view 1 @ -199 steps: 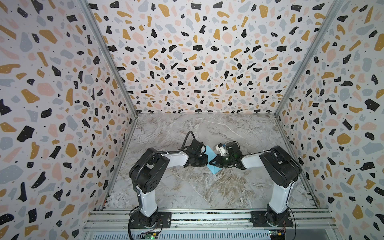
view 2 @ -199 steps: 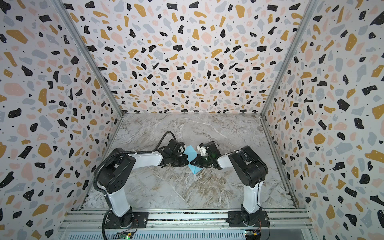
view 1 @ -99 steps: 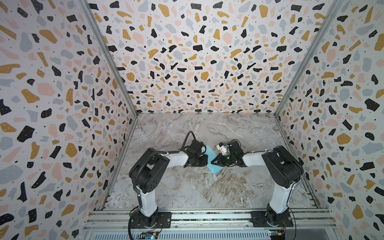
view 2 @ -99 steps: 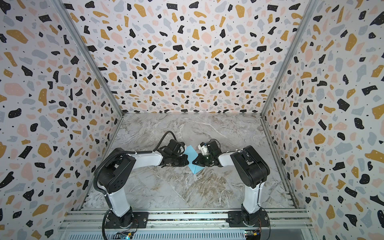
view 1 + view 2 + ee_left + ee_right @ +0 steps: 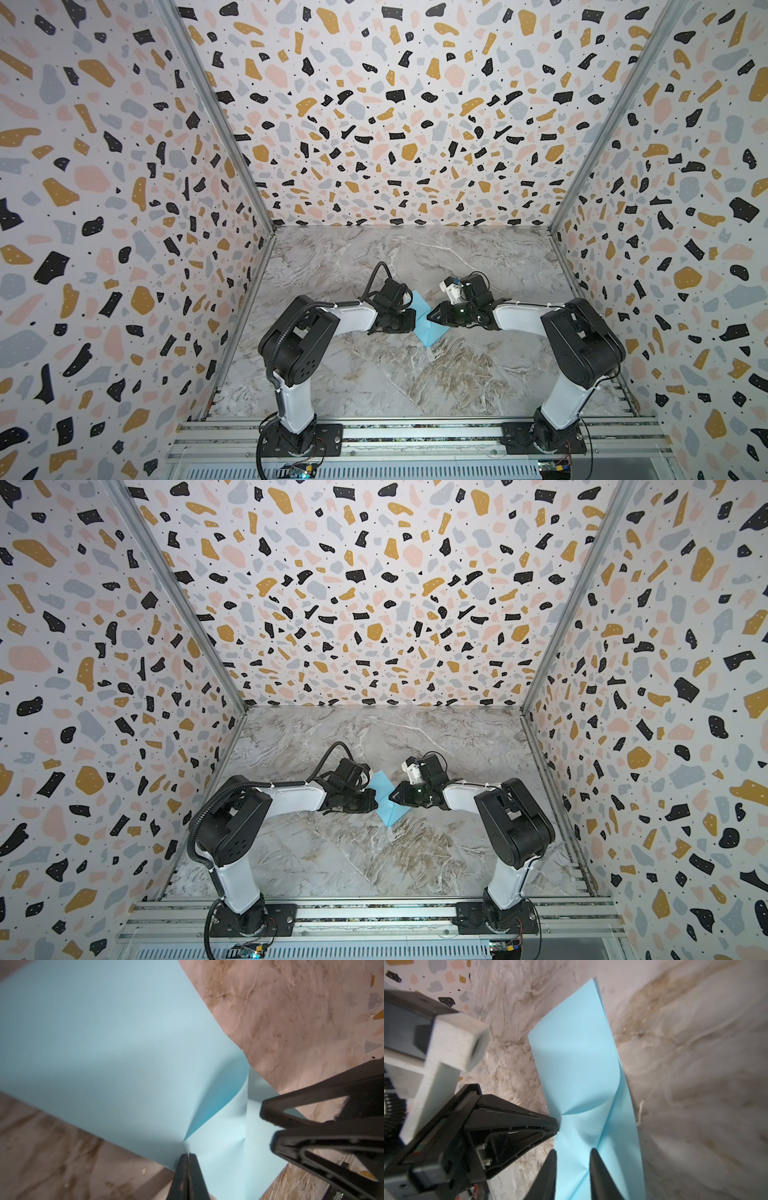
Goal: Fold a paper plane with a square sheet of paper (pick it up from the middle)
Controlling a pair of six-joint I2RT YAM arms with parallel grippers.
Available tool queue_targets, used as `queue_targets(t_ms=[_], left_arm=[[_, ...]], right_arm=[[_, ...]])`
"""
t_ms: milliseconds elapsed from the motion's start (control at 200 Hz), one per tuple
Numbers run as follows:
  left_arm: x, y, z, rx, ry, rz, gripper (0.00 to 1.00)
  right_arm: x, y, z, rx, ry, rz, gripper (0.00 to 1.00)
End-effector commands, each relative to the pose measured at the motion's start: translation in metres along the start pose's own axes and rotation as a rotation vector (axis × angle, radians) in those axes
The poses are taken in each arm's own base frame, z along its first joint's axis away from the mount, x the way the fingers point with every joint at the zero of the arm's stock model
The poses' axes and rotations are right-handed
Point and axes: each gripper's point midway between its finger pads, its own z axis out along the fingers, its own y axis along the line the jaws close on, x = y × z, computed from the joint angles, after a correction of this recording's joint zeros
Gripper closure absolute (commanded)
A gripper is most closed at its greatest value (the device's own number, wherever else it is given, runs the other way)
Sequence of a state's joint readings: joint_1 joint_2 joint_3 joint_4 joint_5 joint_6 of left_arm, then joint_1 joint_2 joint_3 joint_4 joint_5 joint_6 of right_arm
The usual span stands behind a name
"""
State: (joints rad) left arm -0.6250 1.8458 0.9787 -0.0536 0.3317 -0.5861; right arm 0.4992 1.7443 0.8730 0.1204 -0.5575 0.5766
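The sheet of paper point(image 5: 430, 332) lies partly folded on the table point(image 5: 374, 374), just below the middle of both top views, between the two grippers. The left gripper point(image 5: 188, 1156) is clenched on the sheet's edge, where the upper layer curls up. The right gripper point(image 5: 573, 1153) stands parted over the sheet, grasping nothing. Handling, by judgement: the paper is light, thin and limp. It creases easily and may slide on the smooth surface. Pinch lightly at an edge or fold.
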Motion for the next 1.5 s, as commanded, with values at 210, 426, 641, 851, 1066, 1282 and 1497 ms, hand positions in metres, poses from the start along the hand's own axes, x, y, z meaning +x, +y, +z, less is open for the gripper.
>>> queue_targets(t_ms=[210, 426, 641, 851, 1066, 1282, 1497], left_arm=[[0.011, 0.018, 0.006, -0.075, 0.049, -0.003, 1.0], [0.011, 0.017, 0.006, -0.076, 0.049, -0.002, 1.0], [0.01, 0.017, 0.005, -0.077, 0.044, -0.004, 1.0], [0.009, 0.017, 0.005, -0.08, 0.042, -0.006, 1.0], [0.009, 0.017, 0.005, -0.082, 0.042, -0.009, 1.0], [0.01, 0.018, 0.005, -0.083, 0.041, -0.011, 1.0], [0.01, 0.018, 0.004, -0.083, 0.042, -0.009, 1.0]], right_arm=[[0.007, -0.007, 0.003, 0.16, 0.058, -0.087, 0.63], [0.0, 0.011, 0.006, 0.081, 0.058, -0.116, 0.81], [0.018, 0.026, 0.013, -0.054, 0.119, -0.089, 0.85], [0.045, 0.025, 0.015, -0.085, 0.167, -0.063, 0.88], [0.068, 0.02, 0.018, -0.088, 0.217, -0.048, 0.89], [0.082, 0.015, 0.014, -0.086, 0.235, -0.034, 0.89], [0.063, 0.026, 0.006, -0.114, 0.178, -0.048, 0.89]])
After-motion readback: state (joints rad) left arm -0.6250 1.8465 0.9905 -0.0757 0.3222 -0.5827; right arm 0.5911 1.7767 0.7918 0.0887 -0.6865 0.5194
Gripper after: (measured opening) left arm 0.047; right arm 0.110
